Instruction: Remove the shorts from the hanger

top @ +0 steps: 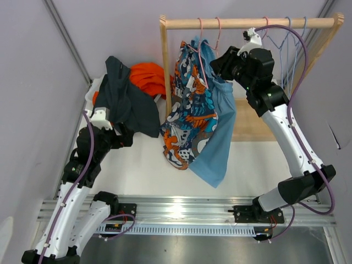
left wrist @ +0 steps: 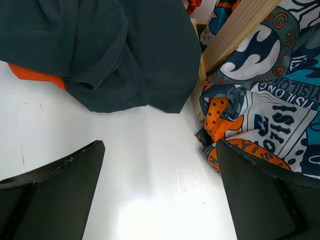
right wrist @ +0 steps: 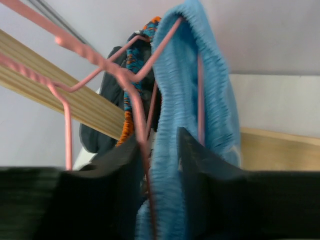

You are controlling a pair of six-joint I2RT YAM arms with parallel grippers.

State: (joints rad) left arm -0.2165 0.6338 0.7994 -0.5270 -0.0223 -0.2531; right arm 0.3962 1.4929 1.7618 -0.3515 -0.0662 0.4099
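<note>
Jaws of the right gripper (right wrist: 157,145) are drawn narrow on the gathered waistband of the light blue shorts (right wrist: 175,75). A wire of the pink hanger (right wrist: 100,65) runs down between them too, though blur hides whether it is pinched as well. These shorts hang from the wooden rail (top: 247,23), waistband up and long axis dropping to the counter (top: 137,170), with the hem toward the near edge. The cartoon print shorts (top: 187,115) hang just beside them the same way, overlapping their left edge and close to the rack's upright post (top: 164,66). The left gripper (left wrist: 160,150) sits well above bare counter, jaws wide with nothing between. Beyond it the dark teal shorts (top: 129,99) lie crumpled over the orange-red shorts (top: 148,77), which show only partly. Bare counter lies near the hanging hems.
</note>
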